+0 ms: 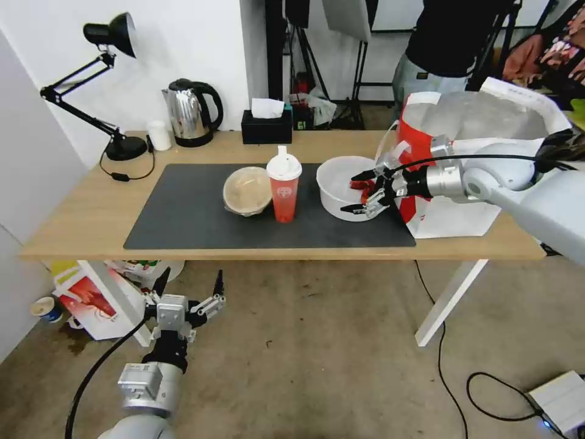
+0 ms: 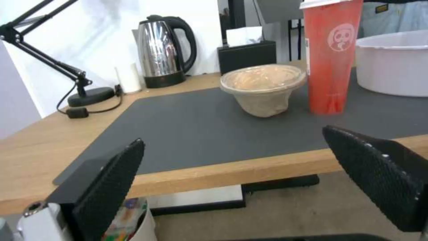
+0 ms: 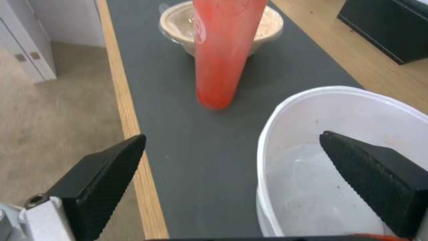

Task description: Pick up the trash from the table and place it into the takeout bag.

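Note:
On the dark mat of the table stand a beige lidded container, a red white-lidded cup and a white bowl with red shells. My right gripper is open at the bowl's right side. In the right wrist view the right gripper straddles the bowl's near rim, one finger inside and one outside. The takeout bag stands open just right of the bowl. My left gripper is open in front of the table's front edge, facing the container and the cup.
At the back of the table stand a black lamp, a kettle, a small white cup and a black tissue box. A smaller printed bag sits on the floor by the left table leg. A white box with cables lies on the floor at right.

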{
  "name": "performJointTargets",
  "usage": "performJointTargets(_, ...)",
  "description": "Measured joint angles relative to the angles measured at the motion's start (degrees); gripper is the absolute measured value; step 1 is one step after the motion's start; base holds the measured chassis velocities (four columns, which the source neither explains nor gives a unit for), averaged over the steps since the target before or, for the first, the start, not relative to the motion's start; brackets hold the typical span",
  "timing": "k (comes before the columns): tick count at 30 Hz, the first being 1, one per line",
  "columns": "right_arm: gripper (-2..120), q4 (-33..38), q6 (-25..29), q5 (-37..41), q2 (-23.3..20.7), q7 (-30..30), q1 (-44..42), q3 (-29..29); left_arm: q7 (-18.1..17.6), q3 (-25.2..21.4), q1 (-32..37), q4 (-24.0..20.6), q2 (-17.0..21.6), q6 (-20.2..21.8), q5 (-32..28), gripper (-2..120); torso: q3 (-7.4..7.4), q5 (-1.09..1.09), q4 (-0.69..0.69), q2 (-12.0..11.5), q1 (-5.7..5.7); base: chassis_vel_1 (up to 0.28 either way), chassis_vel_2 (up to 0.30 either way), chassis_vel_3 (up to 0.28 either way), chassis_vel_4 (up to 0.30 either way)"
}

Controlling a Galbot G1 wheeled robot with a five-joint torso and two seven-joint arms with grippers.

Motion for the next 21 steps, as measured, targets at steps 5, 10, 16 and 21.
performJointTargets(5, 100, -1.19, -0.04, -0.16, 0.01, -0.62, 3.28, -3.66, 0.00, 0.00, 0.00, 0.00, 0.00, 0.00, 0.00, 100, 0.00, -0.02, 0.00, 0.00, 0.00, 0.000, 0.000, 0.000, 0.000)
performJointTargets(10, 100, -2.48, -0.04, -0.64, 0.25, -1.52, 4.79, -5.96, 0.00, 0.00, 0.00, 0.00, 0.00, 0.00, 0.00, 100, 0.00, 0.00, -0.01, 0.00, 0.00, 0.000, 0.000, 0.000, 0.000)
performJointTargets(16, 100, -4.29, 0.03, -1.25, 1.53, -2.40, 5.75, -7.89, 0.00, 0.00, 0.00, 0.00, 0.00, 0.00, 0.00, 100, 0.00, -0.01, 0.00, 0.00, 0.00, 0.000, 0.000, 0.000, 0.000)
performJointTargets(21, 100, -6.24, 0.09, -1.78, 3.27, -3.18, 6.08, -9.27, 0.00, 0.00, 0.00, 0.00, 0.00, 0.00, 0.00, 100, 0.00, -0.01, 0.00, 0.00, 0.00, 0.000, 0.000, 0.000, 0.000)
